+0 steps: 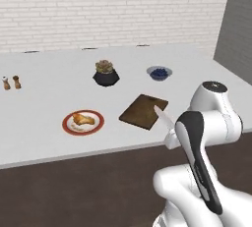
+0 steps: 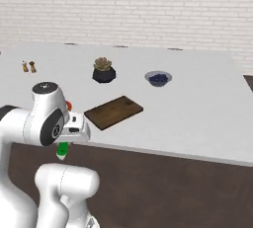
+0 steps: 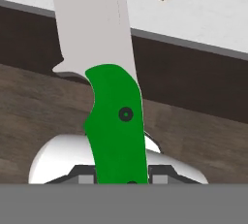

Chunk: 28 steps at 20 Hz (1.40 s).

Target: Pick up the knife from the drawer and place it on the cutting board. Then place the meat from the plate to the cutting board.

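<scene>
The pincer is clamped on the green handle of the knife, its pale blade aimed toward twelve o'clock at the cutting board on the desk, apparently ready for placing.

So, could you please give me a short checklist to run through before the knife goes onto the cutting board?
1. Pincer shut on the knife by its green handle: ok.
2. Blade points away from the hand, toward the counter: ok.
3. Cutting board lies flat with a bare top: ok.
4. Knife already above the board: not ok; it hangs by the counter's front edge.
5. Meat waits on the plate, left of the board: ok.
6. Succulent pot and berry bowl stand behind the board, apart from it: ok.
</scene>
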Available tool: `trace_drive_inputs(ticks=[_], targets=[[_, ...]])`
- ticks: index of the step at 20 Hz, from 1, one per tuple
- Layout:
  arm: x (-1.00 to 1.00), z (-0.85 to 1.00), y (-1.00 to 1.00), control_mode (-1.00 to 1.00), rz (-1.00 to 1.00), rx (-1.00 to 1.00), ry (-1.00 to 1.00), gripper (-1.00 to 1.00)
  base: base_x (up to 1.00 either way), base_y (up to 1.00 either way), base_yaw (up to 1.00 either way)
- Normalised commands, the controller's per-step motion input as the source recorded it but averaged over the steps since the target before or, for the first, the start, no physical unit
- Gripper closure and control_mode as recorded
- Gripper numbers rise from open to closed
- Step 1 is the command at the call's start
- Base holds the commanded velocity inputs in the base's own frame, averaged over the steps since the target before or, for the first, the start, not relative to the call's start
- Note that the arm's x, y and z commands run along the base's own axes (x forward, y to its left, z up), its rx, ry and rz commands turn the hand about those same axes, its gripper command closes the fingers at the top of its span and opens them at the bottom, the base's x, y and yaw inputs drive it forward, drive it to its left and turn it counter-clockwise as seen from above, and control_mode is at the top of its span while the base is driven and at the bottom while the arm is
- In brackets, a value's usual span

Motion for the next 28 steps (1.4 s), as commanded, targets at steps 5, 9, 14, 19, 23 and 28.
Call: trace_drive_inputs(ticks=[5,9,14,19,23,28], targets=[[0.00,0.00,0.00,1.00,0.00,0.00,0.00,1.00,0.18,0.42,-0.06],[0.00,0.00,0.00,1.00,0.00,0.00,0.00,1.00,0.51,0.50,-0.08],[0.00,0.00,0.00,1.00,0.00,0.00,0.00,1.00,0.75,0.53,-0.03],[0.00,0.00,0.00,1.00,0.00,0.00,0.00,1.00,0.76,0.37,0.00],[0.00,0.00,0.00,1.00,0.00,0.00,0.00,1.00,0.36,0.15,0.00],[0.00,0.00,0.00,-1.00,0.00,0.00,0.00,1.00,0.00,0.00,0.00]])
